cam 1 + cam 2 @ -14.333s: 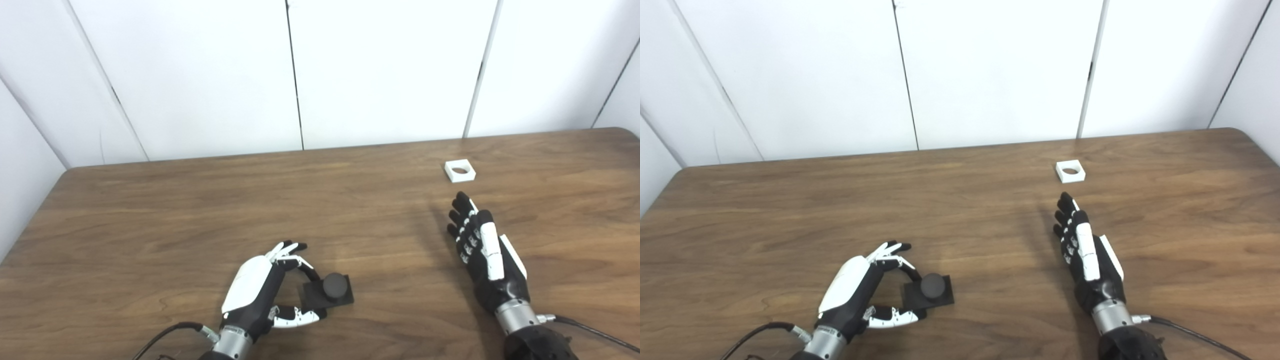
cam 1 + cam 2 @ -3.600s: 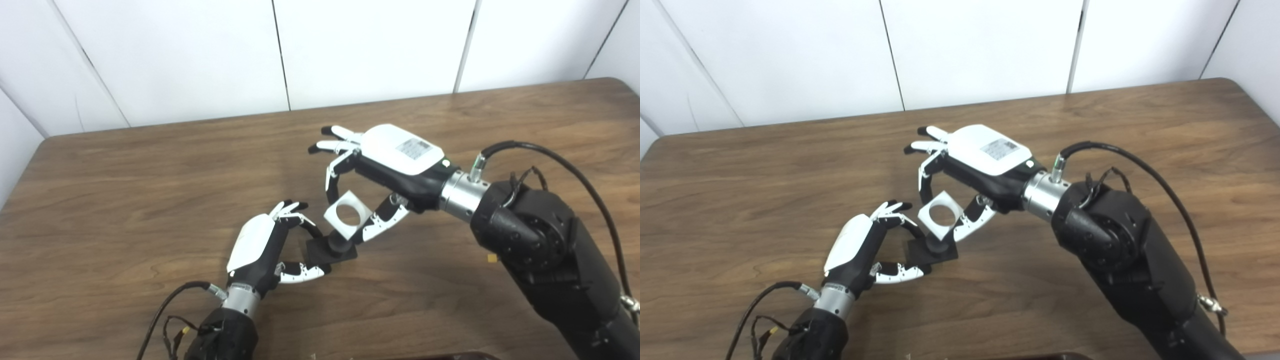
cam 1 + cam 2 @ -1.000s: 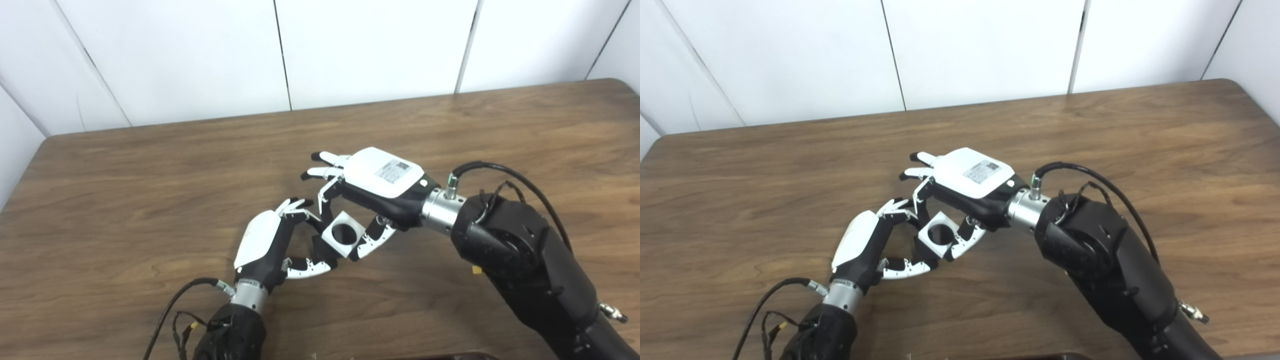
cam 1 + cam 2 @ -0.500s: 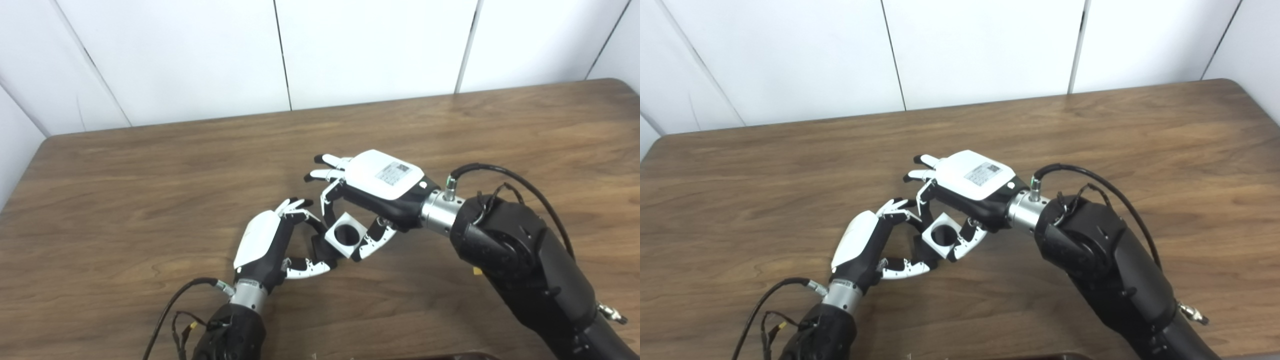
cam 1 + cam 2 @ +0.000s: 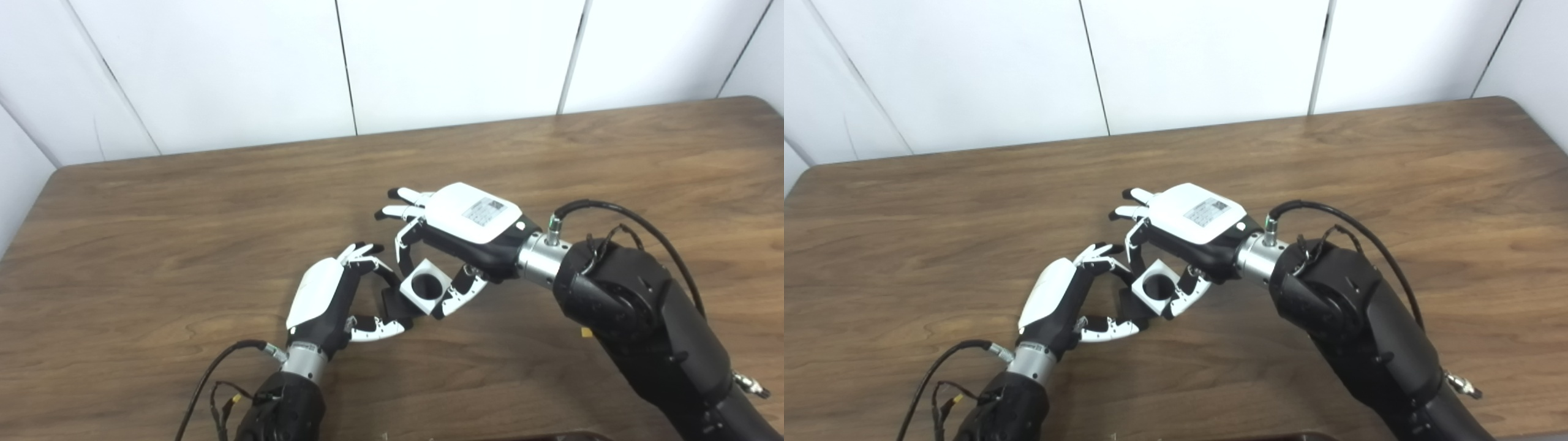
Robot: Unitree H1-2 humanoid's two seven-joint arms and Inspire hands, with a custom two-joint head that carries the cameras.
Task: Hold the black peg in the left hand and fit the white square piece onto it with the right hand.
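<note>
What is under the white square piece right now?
Under the white square piece, pinched by the right hand, sits the black peg, held by the left hand. Its hole looks dark. How far the peg goes in is hidden.

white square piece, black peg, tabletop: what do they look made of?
White square piece: likely matte plastic, perhaps printed; flat, glareless faces, crisp round hole.
Black peg: probably matte plastic too; mostly hidden.
Table: wood or wood-look laminate; brown grain, soft sheen.

Both hands (image 5: 392, 269) crowd mid-table (image 5: 153, 245); bare wood lies all around.
</note>
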